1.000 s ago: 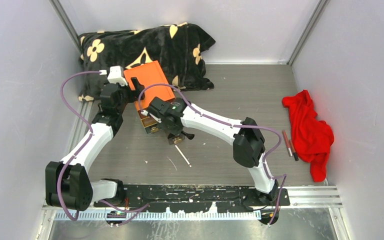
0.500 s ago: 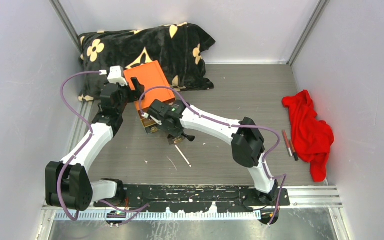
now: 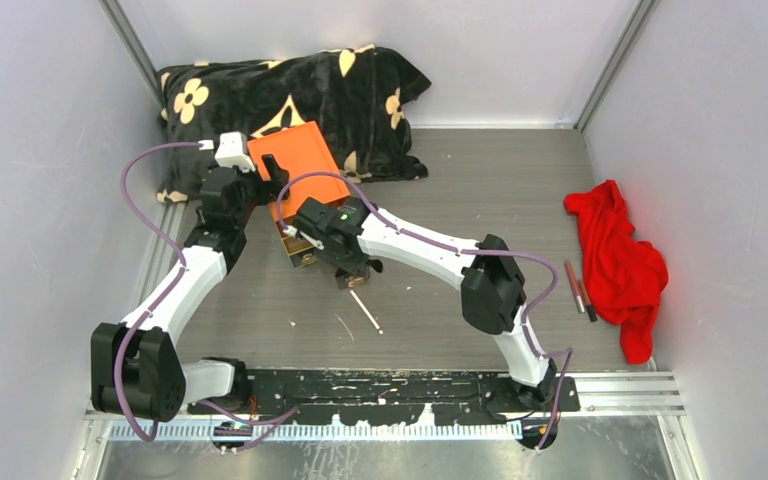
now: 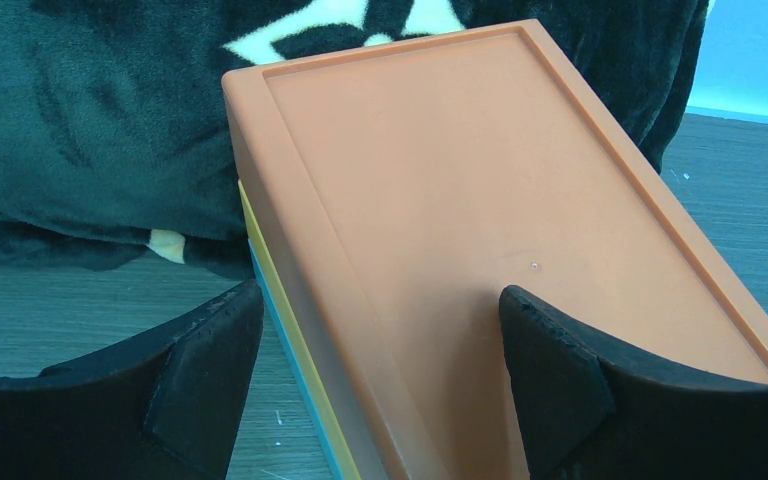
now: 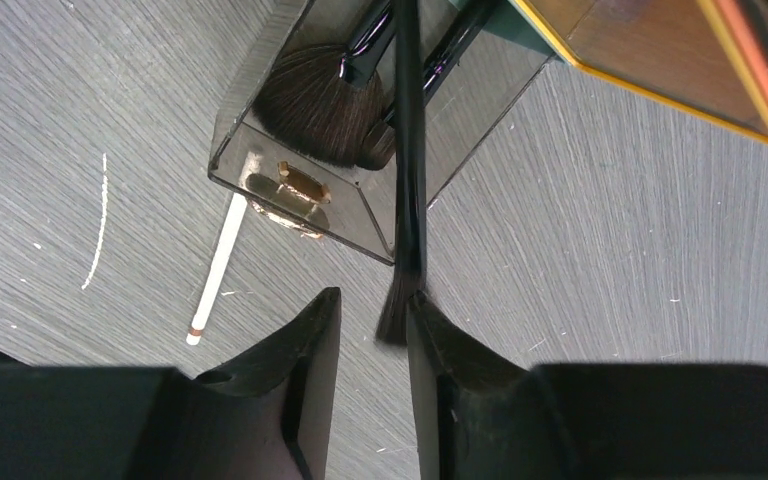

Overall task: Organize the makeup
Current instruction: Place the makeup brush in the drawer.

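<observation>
The orange box [image 3: 300, 160] stands at the back left with its clear drawer [image 5: 290, 185] pulled out. A fluffy brown-headed brush [image 5: 310, 105] lies inside it. A thin black brush [image 5: 408, 180] also lies in the drawer, its bristle tip sticking out over the front wall. My right gripper [image 5: 375, 298] is open around that tip, which touches only the right finger. A white pencil [image 5: 215, 270] lies on the table beside the drawer. My left gripper [image 4: 380, 300] is open astride the box's left edge [image 4: 290, 260], one finger on the lid. Two slim pencils [image 3: 580, 288] lie by the red cloth.
A black flowered cushion [image 3: 290, 90] lies against the back wall behind the box. A red cloth [image 3: 615, 255] is bunched at the right wall. White walls close in the wooden table [image 3: 480, 190] on three sides.
My right gripper's jaws have parted and let go of the thin black brush. The right arm has crept slightly toward the box. The left arm has not moved.
</observation>
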`<state>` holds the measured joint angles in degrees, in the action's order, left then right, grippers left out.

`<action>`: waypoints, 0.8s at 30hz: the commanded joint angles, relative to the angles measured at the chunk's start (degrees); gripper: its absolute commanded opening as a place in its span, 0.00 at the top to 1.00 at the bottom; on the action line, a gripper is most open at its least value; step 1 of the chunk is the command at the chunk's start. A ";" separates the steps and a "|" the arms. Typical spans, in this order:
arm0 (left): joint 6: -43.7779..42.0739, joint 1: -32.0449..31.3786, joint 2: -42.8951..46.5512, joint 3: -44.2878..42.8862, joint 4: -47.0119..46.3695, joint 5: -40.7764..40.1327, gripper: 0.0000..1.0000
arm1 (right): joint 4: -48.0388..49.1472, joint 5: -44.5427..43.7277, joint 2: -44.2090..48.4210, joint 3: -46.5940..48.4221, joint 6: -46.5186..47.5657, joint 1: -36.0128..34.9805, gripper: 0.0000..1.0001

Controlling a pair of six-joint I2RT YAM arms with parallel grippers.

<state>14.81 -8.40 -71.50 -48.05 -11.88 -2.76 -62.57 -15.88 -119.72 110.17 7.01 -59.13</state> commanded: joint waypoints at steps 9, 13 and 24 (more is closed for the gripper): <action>-2.72 0.05 -1.71 2.10 10.72 -0.51 0.14 | 2.04 -4.25 4.58 2.69 -2.67 1.13 0.61; -3.00 0.05 -1.68 1.63 11.06 -0.66 0.14 | 2.72 -5.33 8.76 0.79 -3.47 1.16 0.61; -3.45 0.08 -1.67 1.96 10.89 -1.42 0.13 | 11.18 -9.08 22.15 -12.98 -7.17 1.11 0.57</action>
<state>14.76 -8.40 -71.50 -48.07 -11.79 -2.85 -57.52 -22.22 -103.72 102.02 2.44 -57.78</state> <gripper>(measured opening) 0.864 0.410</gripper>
